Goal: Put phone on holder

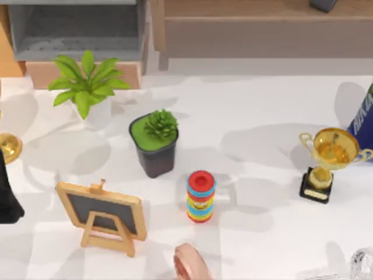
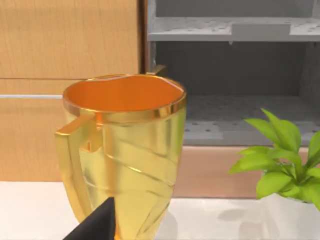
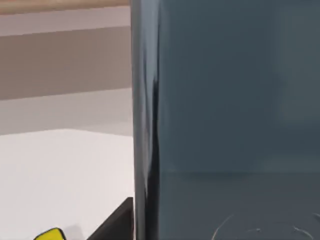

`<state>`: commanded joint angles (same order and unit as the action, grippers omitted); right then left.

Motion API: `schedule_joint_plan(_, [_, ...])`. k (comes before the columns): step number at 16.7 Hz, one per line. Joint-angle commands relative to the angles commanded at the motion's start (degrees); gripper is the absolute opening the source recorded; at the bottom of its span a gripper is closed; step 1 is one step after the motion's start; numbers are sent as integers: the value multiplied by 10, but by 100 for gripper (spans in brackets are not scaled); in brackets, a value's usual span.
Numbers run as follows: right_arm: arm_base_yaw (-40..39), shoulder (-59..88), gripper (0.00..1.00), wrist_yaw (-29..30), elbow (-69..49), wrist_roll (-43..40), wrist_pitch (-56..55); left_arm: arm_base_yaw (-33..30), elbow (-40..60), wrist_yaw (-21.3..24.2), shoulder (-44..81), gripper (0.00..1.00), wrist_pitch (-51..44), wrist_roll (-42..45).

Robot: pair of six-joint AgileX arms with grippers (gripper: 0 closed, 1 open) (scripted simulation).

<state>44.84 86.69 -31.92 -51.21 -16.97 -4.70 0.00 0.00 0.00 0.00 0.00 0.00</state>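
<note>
Two gold trophies stand on the white table [image 1: 256,116]: a handled gold cup on a black base [image 1: 326,163] at 3 o'clock, and another handled gold cup [image 1: 9,146] at the 9 o'clock edge. The left gripper [image 2: 97,227] hovers just beside this second cup, at its 6 o'clock; whether it is open or closed cannot be told. The flat dark grey phone [image 1: 322,4] lies at 1 o'clock on the wooden ledge [image 1: 256,9] beyond the table, well apart from both arms. The right gripper [image 3: 117,220] sits close against a tall dark blue-grey surface [image 3: 225,100], its state equally unclear. Near the centre stands a black plant pot [image 1: 154,149], with a stack of coloured rings [image 1: 200,196] at 6 o'clock and a wooden-framed chalkboard [image 1: 102,213] at 8 o'clock.
</note>
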Motion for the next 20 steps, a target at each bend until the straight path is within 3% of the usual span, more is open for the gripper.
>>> schedule_joint_plan(11, [-40,92,0,37,-36,23,-68,0,0,0,0,100,0,0])
schedule_joint_plan(20, [-40,92,68,37,-36,23,-68,0,0,0,0,100,0,0])
